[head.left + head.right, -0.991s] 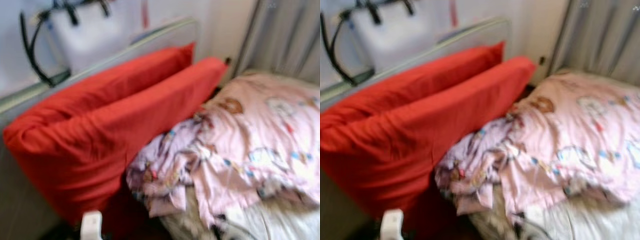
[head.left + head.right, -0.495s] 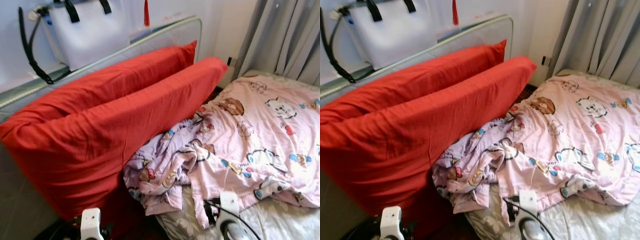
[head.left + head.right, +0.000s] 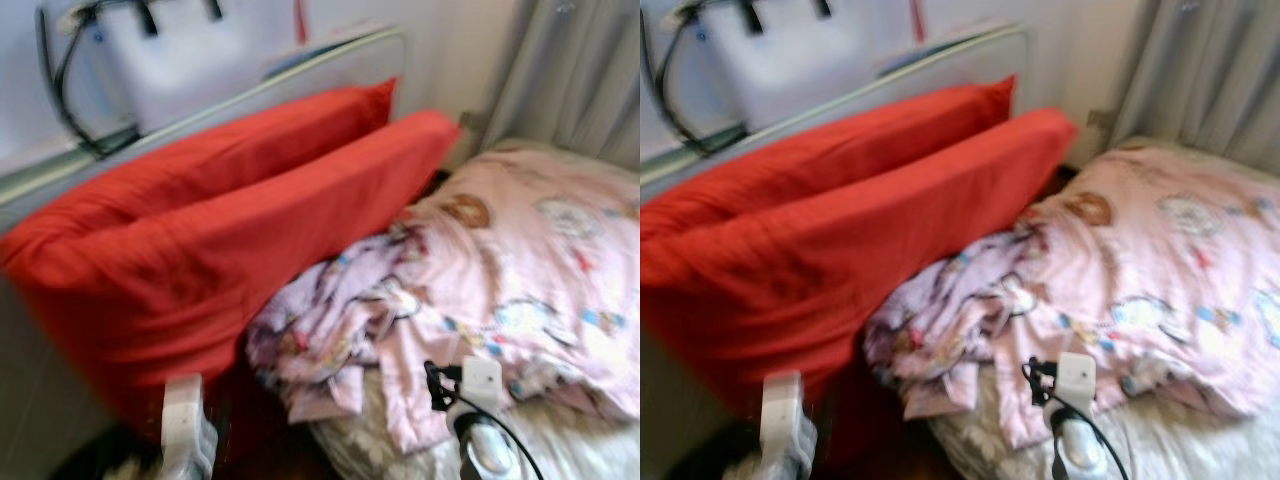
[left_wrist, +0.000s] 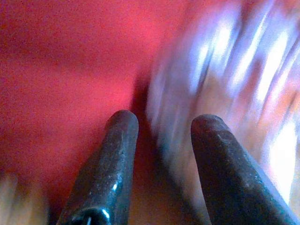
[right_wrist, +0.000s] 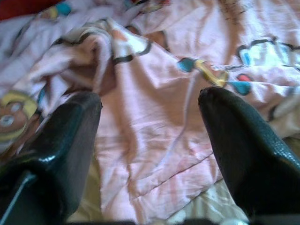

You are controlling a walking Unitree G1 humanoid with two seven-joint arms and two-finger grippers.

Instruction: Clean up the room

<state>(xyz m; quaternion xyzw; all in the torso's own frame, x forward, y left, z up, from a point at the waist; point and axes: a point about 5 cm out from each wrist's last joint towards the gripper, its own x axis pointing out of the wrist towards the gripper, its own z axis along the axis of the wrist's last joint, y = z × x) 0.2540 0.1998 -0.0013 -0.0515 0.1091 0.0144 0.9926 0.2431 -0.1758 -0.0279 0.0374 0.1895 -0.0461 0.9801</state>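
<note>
One long red fabric cushion (image 3: pixel 200 250), folded double, stands on edge, leaning against the pale upright mattress with piped edges at the head of the bed. Above that mattress's edge hangs a white handbag with black straps (image 3: pixel 170 60), on the wall. Everything through the head cameras is a little smeared with blur.

Over on the bed, the pink cartoon-print quilt (image 3: pixel 520 260) is spread toward the grey curtains (image 3: pixel 580 80), and its near edge is rumpled into a heap just beside the red cushion's lower end, touching it. A strip of grey patterned bedsheet (image 3: pixel 980 440) peeks out below the heap.

Right gripper (image 5: pixel 150 112) is low over the quilt's crumpled edge, its two black fingers (image 5: pixel 61 145) spread well apart, pink cloth showing between them and nothing held. Its white wrist block with a black cable sits at the bottom of the head views, over the quilt's hem.

Left gripper (image 4: pixel 161 140) is down at the seam where red cushion meets rumpled quilt, red on one side, blurred lilac print on the other. Its fingers (image 4: pixel 112 154) have a clear gap between them and grip nothing. The left arm's white wrist (image 3: pixel 185 420) shows at the bottom edge of the head view, in front of the cushion's lower corner.
</note>
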